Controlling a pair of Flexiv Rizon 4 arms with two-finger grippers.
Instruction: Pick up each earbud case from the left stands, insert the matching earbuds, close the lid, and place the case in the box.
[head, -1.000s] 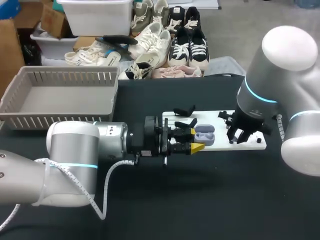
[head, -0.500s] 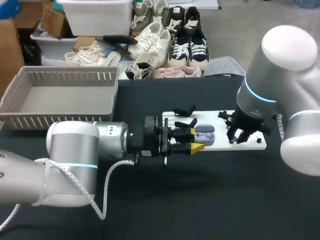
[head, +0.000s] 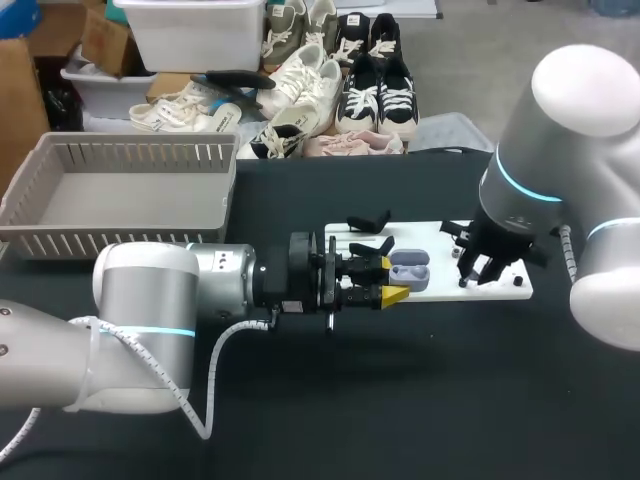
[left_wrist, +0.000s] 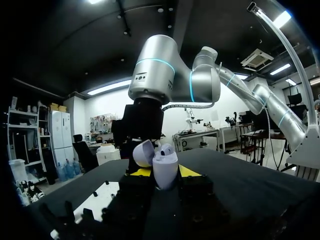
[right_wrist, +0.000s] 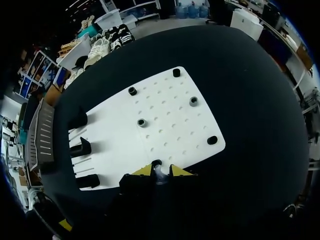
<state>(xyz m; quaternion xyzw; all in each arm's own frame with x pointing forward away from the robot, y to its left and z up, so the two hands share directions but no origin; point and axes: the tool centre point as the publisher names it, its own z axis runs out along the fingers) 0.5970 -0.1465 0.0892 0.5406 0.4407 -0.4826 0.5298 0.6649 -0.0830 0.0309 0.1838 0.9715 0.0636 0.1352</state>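
A lavender earbud case (head: 411, 270) with its lid open sits in my left gripper (head: 392, 279), which is shut on it just above the white board (head: 440, 284). In the left wrist view the case (left_wrist: 166, 161) stands upright between the yellow tips of the left gripper (left_wrist: 164, 173), lid (left_wrist: 142, 152) tipped back. My right gripper (head: 487, 272) hangs over the board's right end. The right wrist view shows the right gripper (right_wrist: 159, 173) shut on a small pale earbud (right_wrist: 159, 171) at the board's near edge, by a black peg.
A grey slatted basket (head: 130, 141) stands at the table's back left. Black stands (head: 366, 222) rise from the board's left end, and several black pegs (right_wrist: 142, 122) dot the board (right_wrist: 165, 107). Black tabletop lies in front of both arms.
My right arm's upper body has shifted slightly to the right, with its gripper staying over the board's right end. The left arm and the case have not moved.
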